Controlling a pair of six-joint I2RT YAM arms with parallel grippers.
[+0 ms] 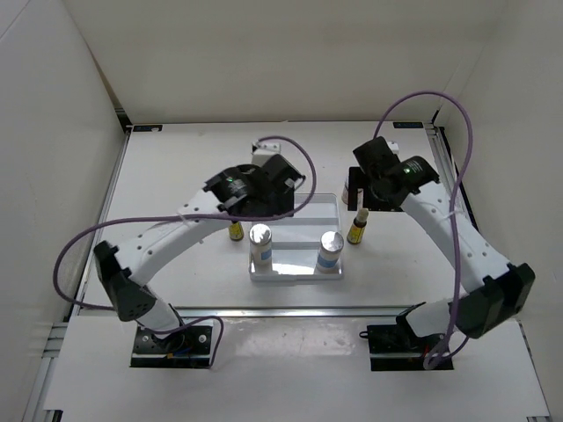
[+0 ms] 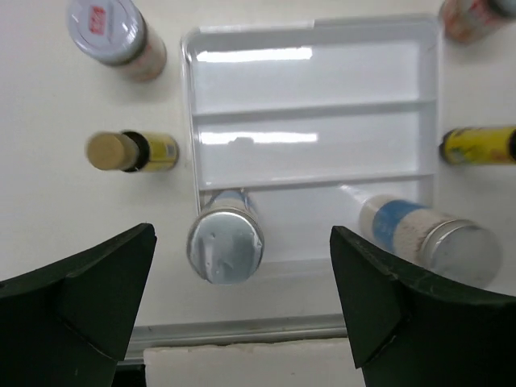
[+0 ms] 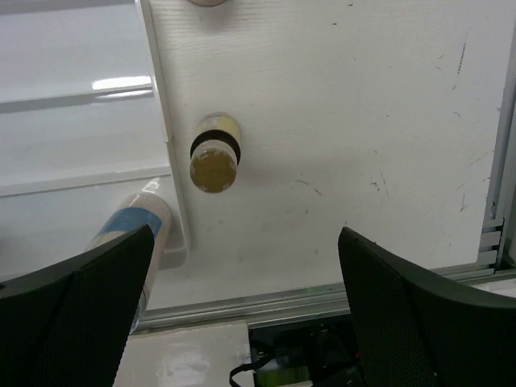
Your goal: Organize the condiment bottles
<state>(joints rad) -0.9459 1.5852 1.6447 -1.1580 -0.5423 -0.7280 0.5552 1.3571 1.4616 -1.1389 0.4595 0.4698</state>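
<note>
Two white bottles with silver caps stand in the near step of the white tray [image 1: 295,204]: one at the left [image 1: 260,242] [image 2: 226,242], one at the right [image 1: 331,249] [image 2: 431,234]. A yellow dropper [image 1: 236,230] [image 2: 129,151] stands left of the tray. Another dropper [image 1: 357,227] [image 3: 214,157] stands right of it. Two pinkish jars stand beside the tray's far left corner [image 2: 117,36] and far right corner [image 2: 476,18]. My left gripper [image 1: 255,189] [image 2: 242,314] hangs open and empty above the tray. My right gripper [image 1: 362,192] [image 3: 242,314] is open and empty above the right dropper.
The tray's middle and far steps [image 2: 314,81] hold nothing. White walls close in the table on three sides. A metal rail [image 1: 290,309] runs along the near edge. Purple cables loop from both arms.
</note>
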